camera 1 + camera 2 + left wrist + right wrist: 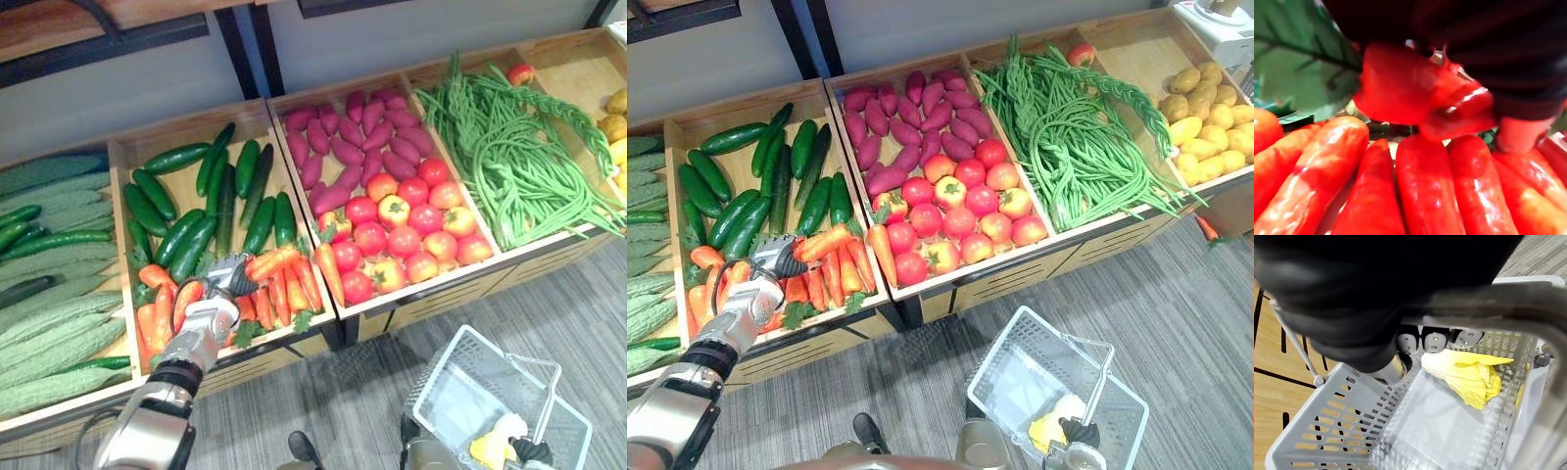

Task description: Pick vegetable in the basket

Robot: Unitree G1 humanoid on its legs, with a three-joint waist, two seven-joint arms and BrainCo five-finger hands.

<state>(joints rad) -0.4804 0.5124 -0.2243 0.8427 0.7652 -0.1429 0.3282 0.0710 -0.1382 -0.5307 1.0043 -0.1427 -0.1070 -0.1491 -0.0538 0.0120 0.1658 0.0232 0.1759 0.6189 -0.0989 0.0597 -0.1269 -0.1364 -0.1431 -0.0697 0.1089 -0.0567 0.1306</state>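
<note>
Several carrots point(284, 282) lie in the lower-left crate point(186, 125), with the left hand point(208, 311) upon them; its grip cannot be told. One grey basket point(446, 377), lower right: handle point(1498, 301) clasped by the curled right hand point(1434, 340); holds a yellow leafy vegetable point(1469, 377).

Left hand point(209, 315): low over the carrots point(289, 284), near end of the second bin from the left.
Crosswise carrot point(272, 261): lies on top of the pile, thin end right at the hand.
Cucumbers point(201, 201): same bin, far part, behind the carrots.
Bumpy green gourds point(54, 313): leftmost bin.
Tomatoes point(402, 235): near half of the middle bin.
Purple sweet potatoes point(353, 142): far half of that bin.
Long beans point(505, 162): next bin to the right, heaped and trailing over its near edge.
Basket point(460, 367): grey plastic, near right, in front of the bins; a yellow lump point(490, 448) inside.
Right hand point(532, 450): dark cover at the basket's near side.
</note>
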